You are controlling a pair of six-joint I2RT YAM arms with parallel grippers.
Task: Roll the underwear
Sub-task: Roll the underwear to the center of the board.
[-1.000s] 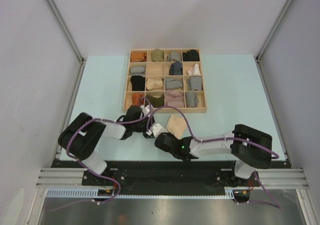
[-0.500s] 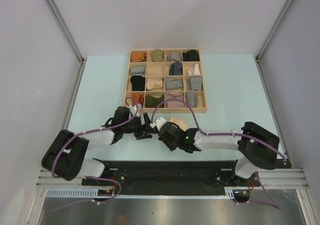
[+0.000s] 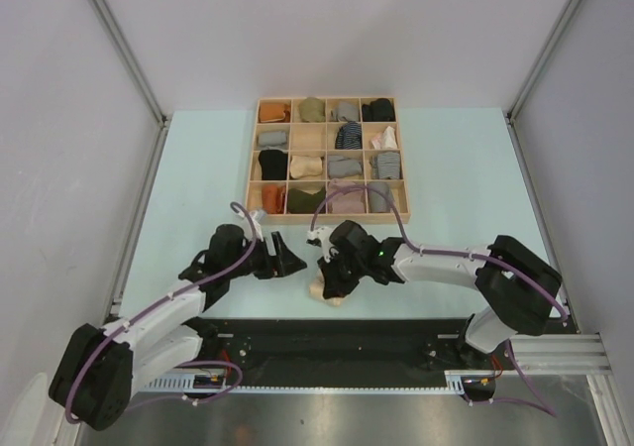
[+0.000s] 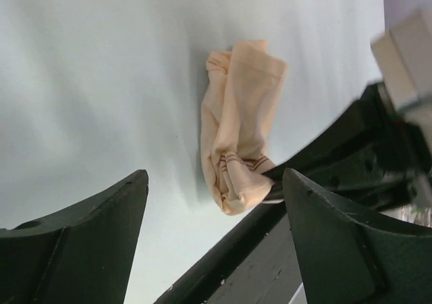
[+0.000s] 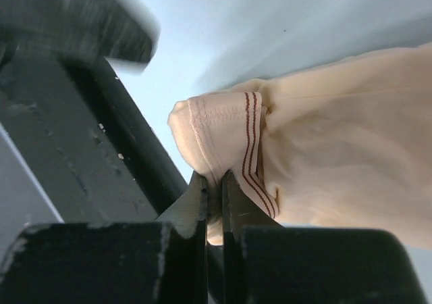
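The pale cream underwear (image 3: 326,290), with thin red-brown stripes on its waistband, lies bunched at the table's near edge. My right gripper (image 3: 333,276) is shut on a fold of that waistband (image 5: 223,135); the jaws (image 5: 214,182) pinch the cloth between them. In the left wrist view the underwear (image 4: 237,125) lies crumpled on the table ahead of my left gripper (image 4: 214,182), with the right gripper's fingers (image 4: 317,159) at its lower end. My left gripper (image 3: 286,258) is open, just left of the cloth and touching nothing.
A wooden tray (image 3: 252,159) of square compartments stands at the back centre and holds several rolled cloth bundles. The black rail (image 3: 327,327) of the arm mounts runs right below the underwear, along the table's front edge (image 4: 223,250).
My left gripper opened, let go of the underwear, and its arm stretched low to the left. My right gripper pulled the cloth from mid-table toward the front edge, where it is now bunched.
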